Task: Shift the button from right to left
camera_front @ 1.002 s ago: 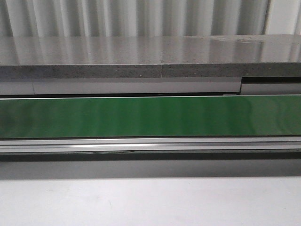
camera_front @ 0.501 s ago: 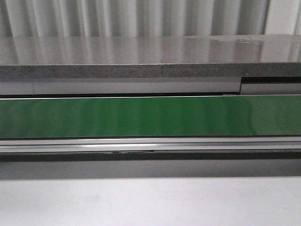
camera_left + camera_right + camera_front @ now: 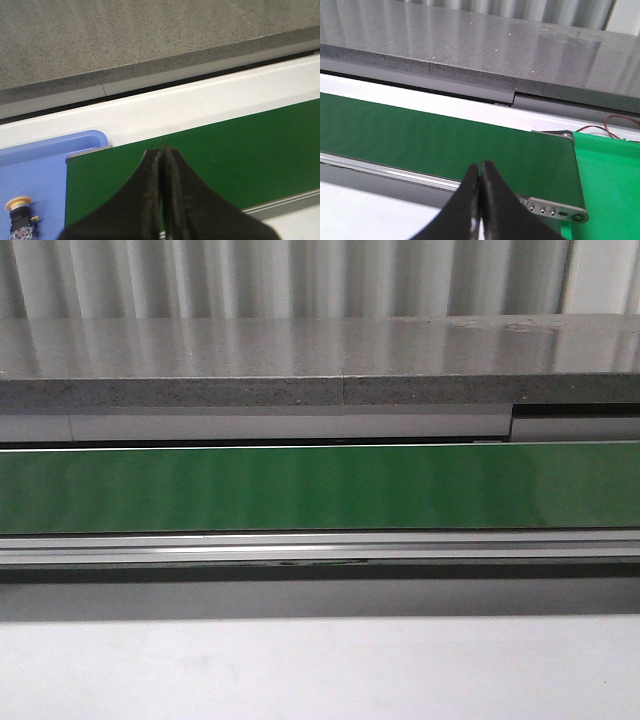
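The blue-violet-faced button does not show in any view. My left gripper (image 3: pixel 162 151) is shut and empty above the left end of the green conveyor belt (image 3: pixel 210 155). My right gripper (image 3: pixel 480 168) is shut and empty above the front rail near the belt's right end (image 3: pixel 470 145). A small push-button part (image 3: pixel 20 220) with an orange-yellow cap and a dark body lies in a blue tray (image 3: pixel 55 150) beside the belt's left end. I cannot tell whether it is the task's button. Neither gripper shows in the front view.
The green belt (image 3: pixel 320 488) runs across the front view between a grey stone ledge (image 3: pixel 320 360) behind and a metal rail (image 3: pixel 320 548) in front. A white table surface (image 3: pixel 320 670) lies nearest. A bright green tray (image 3: pixel 610 185) sits past the belt's right end, with a thin cable (image 3: pixel 615 120) behind it.
A small dark streak on the rail below the belt has shifted to the right. Nothing else differs in the front view.
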